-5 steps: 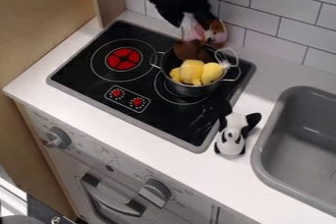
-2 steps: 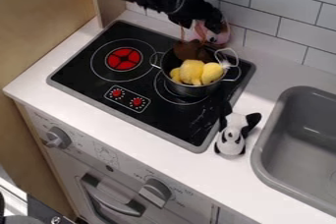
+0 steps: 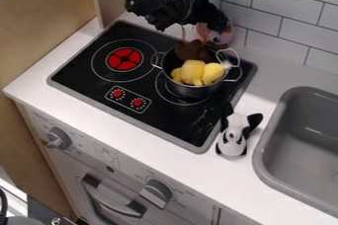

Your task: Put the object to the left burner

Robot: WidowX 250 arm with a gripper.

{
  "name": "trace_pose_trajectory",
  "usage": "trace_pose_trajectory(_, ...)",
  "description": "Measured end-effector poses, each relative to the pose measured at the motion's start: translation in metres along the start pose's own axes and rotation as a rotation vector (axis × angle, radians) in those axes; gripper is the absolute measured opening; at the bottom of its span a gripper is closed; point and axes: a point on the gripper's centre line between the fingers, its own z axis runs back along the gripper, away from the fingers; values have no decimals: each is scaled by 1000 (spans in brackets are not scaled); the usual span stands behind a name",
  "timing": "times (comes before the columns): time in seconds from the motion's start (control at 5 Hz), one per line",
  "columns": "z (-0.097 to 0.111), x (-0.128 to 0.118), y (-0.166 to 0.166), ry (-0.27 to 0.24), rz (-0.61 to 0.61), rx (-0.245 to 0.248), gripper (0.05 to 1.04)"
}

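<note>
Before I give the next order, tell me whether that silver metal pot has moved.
No, the pot shows no shift either way, judged against the round red left burner.

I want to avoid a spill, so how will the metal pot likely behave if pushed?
The pot looks stiff, its metal wall holding a clean round shape. Standing on the smooth stovetop, it would probably slide rather than tip. The yellow lumps might shift, since they bulge above the rim.

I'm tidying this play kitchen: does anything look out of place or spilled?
The pot looks overfilled: yellow toys are heaped in it, and a brown lump rises above its back rim. I see nothing clearly spilled.
</note>
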Motion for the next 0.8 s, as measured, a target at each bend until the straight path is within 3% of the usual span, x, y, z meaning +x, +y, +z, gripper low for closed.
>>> trace_pose_trajectory(0.2,0,-5,-1,19,3,-7,385)
trace_pose_trajectory(0.4,1,-7,-2,20,10,-14,188)
trace_pose_trajectory(0.6,3,-11,-2,27,11,-33,89)
trace_pose_trajectory(0.8,13,-8,1,44,22,-70,67)
